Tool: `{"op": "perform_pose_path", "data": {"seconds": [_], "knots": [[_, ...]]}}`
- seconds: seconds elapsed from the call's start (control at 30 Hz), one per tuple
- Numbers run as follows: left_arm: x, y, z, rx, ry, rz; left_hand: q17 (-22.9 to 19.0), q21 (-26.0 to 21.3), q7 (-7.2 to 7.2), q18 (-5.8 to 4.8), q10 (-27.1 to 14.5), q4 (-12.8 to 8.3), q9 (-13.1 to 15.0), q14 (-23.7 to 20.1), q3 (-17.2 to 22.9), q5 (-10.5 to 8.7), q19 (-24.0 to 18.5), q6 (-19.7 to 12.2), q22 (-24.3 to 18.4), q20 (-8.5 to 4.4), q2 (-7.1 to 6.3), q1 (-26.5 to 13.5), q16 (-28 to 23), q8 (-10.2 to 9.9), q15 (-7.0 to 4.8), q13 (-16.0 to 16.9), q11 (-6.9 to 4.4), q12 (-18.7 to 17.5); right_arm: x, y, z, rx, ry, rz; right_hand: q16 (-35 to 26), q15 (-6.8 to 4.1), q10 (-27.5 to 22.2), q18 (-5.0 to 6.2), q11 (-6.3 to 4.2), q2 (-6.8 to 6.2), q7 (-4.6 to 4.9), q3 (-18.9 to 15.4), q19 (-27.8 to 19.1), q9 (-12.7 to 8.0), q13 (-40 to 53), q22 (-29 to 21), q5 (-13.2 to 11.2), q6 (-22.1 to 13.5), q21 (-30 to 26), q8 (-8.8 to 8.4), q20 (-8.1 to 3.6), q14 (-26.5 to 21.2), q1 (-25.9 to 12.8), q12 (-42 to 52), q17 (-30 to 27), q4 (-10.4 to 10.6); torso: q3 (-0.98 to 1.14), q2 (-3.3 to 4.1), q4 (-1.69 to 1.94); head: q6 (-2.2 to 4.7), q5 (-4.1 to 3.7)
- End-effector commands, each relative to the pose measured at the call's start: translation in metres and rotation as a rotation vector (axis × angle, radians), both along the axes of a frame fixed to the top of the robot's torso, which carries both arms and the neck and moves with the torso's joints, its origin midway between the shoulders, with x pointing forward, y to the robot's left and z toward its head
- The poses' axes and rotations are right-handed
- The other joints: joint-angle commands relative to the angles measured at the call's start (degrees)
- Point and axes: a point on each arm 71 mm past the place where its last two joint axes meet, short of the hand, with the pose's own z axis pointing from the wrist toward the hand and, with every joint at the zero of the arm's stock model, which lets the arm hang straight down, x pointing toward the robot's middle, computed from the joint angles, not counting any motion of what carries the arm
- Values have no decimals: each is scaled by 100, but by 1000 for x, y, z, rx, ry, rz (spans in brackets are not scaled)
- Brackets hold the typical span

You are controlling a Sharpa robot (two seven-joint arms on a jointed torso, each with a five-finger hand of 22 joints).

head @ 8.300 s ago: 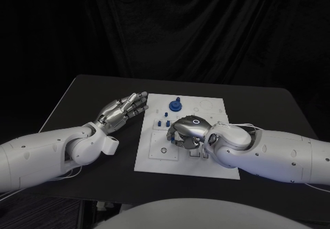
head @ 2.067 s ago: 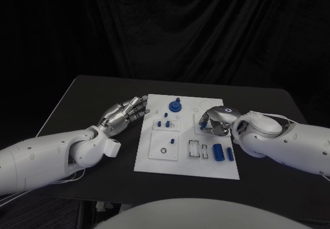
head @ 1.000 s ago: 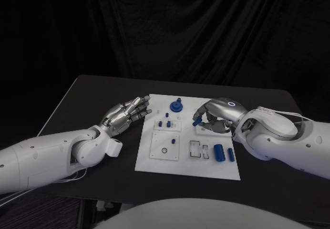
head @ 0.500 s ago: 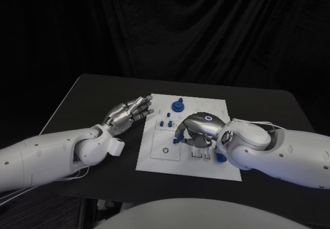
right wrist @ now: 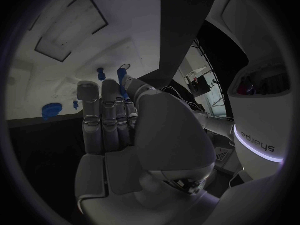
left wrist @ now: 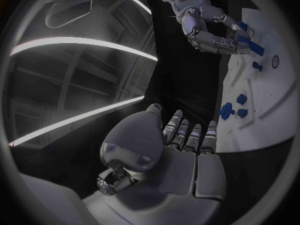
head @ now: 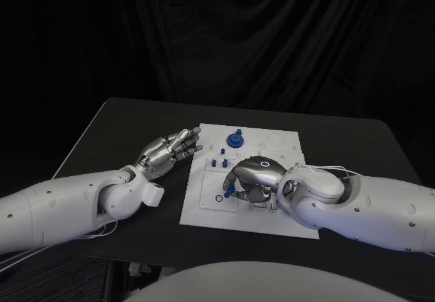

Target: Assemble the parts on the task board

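The task board [head: 209,211] lay flat in the middle of the black table [head: 109,126], with bare table surface on all sides of it. At the board's far end stood a round blue part [head: 236,139]; two small blue pegs [head: 217,163] stood upright just nearer, left of centre. The right robot hand [head: 252,179] was positioned over the board's central area, fingers curled downward, pinching an elongated blue part [head: 230,185] at its fingertips, close above a small ring mark [head: 219,198] on the board. The left robot hand [head: 168,150] hovered above the table just beside the board's left edge, palm sideways, fingers extended and apart, holding nothing and touching no part
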Motion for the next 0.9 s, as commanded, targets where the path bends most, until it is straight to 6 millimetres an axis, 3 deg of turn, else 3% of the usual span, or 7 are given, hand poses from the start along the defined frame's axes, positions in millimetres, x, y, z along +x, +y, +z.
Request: {"op": "perform_pose_path", "data": {"seconds": [0.03,0.4,0.73,0.9], "knots": [[-1,-1,2,-36,-25,2,7,28,16,59,5,9,6,-11,38,22,9,23,-2,36,8,62,27,17,27,4,25,17,-3,4,-2,-19,-12,29,-17,-15,57,-72,-27,3,-7,-14,-32,15,8,425,-15,-50,-13,-17,-4,-26,6,-7,2,-19,-11,15,-4,-1,10],[-2,1,1,-32,-21,6,9,30,22,58,2,-3,6,-9,110,74,15,18,2,36,1,117,37,19,28,5,32,20,-4,19,-8,-62,-47,51,-54,-6,58,-66,-19,-22,-2,-39,-58,34,14,411,-50,-83,-66,-34,2,-53,-25,-25,-35,-10,-12,3,-19,-1,11],[-2,1,1,-31,-19,6,10,31,21,58,3,-3,7,-8,116,82,16,21,2,37,0,123,39,20,30,5,31,20,-1,22,-14,-101,-70,46,-71,-41,195,-57,-78,-27,-47,-86,-77,146,121,410,-38,29,-70,34,-15,-68,1,74,-30,-63,-9,2,-24,-1,24],[-2,-1,0,-33,-18,2,10,31,21,58,3,-3,7,-8,116,82,16,21,2,37,0,123,39,20,30,5,31,20,0,22,-15,-119,-77,45,-126,-47,170,-50,-82,-22,-56,-98,-108,202,160,401,-20,84,-118,71,-23,-115,22,86,-77,-94,-7,2,-8,-1,10]]}}
